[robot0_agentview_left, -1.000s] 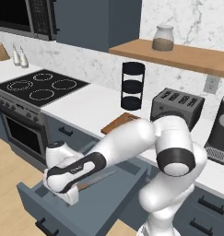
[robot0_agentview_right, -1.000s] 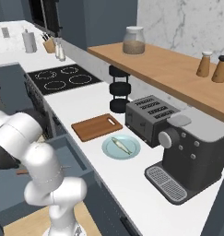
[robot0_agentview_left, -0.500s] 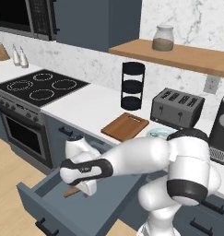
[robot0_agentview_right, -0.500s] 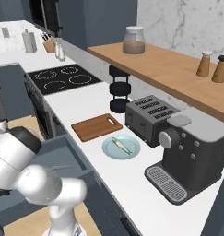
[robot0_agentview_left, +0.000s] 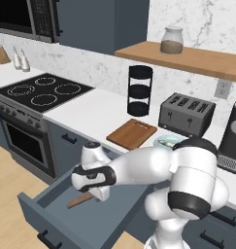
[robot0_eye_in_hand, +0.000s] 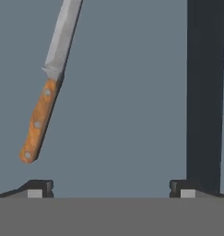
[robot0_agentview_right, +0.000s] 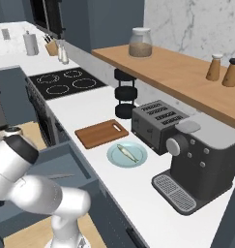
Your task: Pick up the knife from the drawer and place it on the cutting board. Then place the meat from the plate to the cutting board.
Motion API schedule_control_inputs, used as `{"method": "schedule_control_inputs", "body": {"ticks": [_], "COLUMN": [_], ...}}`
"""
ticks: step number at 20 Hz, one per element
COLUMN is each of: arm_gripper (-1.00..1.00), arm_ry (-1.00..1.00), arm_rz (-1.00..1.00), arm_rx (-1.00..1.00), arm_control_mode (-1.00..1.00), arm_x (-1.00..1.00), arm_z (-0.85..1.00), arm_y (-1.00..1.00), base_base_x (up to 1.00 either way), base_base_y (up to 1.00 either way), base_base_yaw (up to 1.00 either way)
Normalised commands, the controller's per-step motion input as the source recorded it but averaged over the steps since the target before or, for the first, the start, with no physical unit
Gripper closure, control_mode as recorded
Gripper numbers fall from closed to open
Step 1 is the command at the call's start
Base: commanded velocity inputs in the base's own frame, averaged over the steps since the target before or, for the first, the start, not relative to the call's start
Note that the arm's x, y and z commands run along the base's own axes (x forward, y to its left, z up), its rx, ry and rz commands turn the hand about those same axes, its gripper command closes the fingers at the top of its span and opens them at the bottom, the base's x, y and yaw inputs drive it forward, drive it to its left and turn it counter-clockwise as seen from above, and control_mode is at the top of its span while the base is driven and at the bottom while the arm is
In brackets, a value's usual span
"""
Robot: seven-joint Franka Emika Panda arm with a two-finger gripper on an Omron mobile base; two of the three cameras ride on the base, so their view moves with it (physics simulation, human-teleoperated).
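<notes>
The slim knife with a brown wooden handle and grey metal blade (robot0_eye_in_hand: 48,87) lies flat on the floor of the wide, pulled-out blue-grey drawer (robot0_agentview_left: 51,214). The hand (robot0_eye_in_hand: 111,186) hangs just above it inside the drawer, spread wide and grasping nothing, the knife off toward one fingertip. On the white surface (robot0_agentview_right: 95,116) behind, the reddish-brown wooden cutting board (robot0_agentview_right: 101,133) sits just beside the round light blue-green plate (robot0_agentview_right: 138,159), which carries the small pale piece of meat (robot0_agentview_right: 126,152).
</notes>
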Motion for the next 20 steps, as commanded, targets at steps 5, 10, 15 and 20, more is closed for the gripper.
{"method": "schedule_control_inputs", "body": {"ticks": [5,10,15,20], "arm_gripper": [-1.0,-1.0,-1.0,-1.0], "arm_ry": [0.0,0.0,0.0,0.0], "arm_rz": [0.0,-0.01,-0.04,-0.07], "arm_rx": [0.0,-0.01,-0.03,-0.02], "arm_control_mode": [-1.0,-1.0,-1.0,-1.0], "arm_x": [0.45,0.06,0.0,0.26], "arm_z": [-0.02,-0.23,-0.3,-0.24], "arm_y": [0.0,0.0,0.0,0.01], "base_base_x": [0.0,0.0,0.0,0.0], "base_base_y": [0.0,0.0,0.0,0.0], "base_base_yaw": [0.0,0.0,0.0,0.0]}}
